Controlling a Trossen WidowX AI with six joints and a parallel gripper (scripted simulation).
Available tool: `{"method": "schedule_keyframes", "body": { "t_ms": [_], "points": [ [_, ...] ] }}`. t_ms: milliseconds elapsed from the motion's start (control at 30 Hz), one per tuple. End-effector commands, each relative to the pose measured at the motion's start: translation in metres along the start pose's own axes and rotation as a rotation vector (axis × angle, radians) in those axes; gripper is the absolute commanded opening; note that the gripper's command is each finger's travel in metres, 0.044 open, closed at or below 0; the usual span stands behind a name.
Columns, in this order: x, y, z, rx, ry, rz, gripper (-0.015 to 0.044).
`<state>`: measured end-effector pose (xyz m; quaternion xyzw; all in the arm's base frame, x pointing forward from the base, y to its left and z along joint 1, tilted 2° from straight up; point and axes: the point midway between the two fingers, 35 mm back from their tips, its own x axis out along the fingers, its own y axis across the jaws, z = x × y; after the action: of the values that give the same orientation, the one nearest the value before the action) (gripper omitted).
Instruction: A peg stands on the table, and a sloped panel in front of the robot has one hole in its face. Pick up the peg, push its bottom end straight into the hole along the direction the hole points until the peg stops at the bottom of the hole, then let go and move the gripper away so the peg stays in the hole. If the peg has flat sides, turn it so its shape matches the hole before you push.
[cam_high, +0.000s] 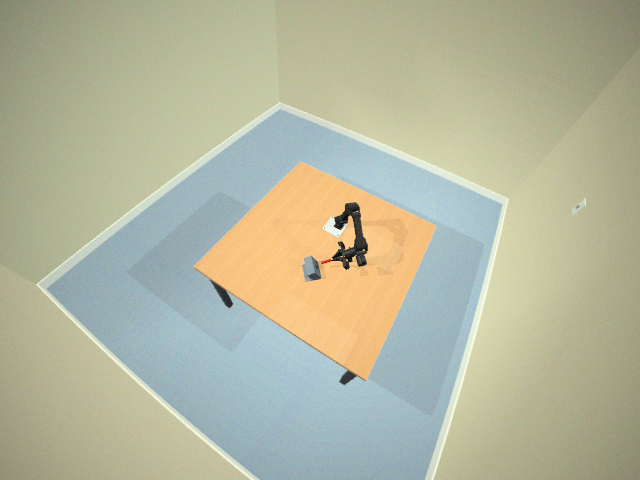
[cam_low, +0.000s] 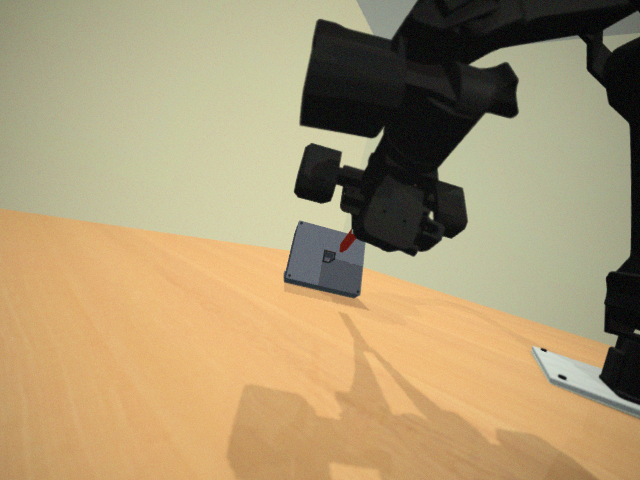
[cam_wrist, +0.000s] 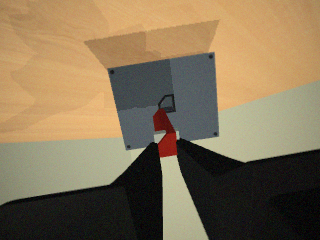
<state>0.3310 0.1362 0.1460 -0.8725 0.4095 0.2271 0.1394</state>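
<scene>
Exterior view: the fingers (cam_high: 336, 256) (cam_low: 356, 238) clamp the red peg (cam_high: 326, 261) (cam_low: 347, 241) (cam_wrist: 168, 145), its free end slanting toward the panel's hole (cam_low: 328, 256) (cam_wrist: 168, 103), apparently just short.

The top view looks steeply down from high and far, the exterior across the table (cam_high: 289, 217) (cam_low: 155, 330) from low and near, and the wrist closely at the sloped panel (cam_high: 312, 268) (cam_low: 305, 248) (cam_wrist: 195, 90) all share.
</scene>
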Motion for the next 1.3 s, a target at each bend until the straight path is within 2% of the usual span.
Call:
{"method": "schedule_keyframes", "body": {
  "t_ms": [0, 1267],
  "points": [
    [0.002, -0.002, 0.000, -0.004, 0.013, -0.009, 0.0000],
    [0.034, -0.008, -0.004, -0.013, -0.031, -0.053, 0.0000]
  ]
}}
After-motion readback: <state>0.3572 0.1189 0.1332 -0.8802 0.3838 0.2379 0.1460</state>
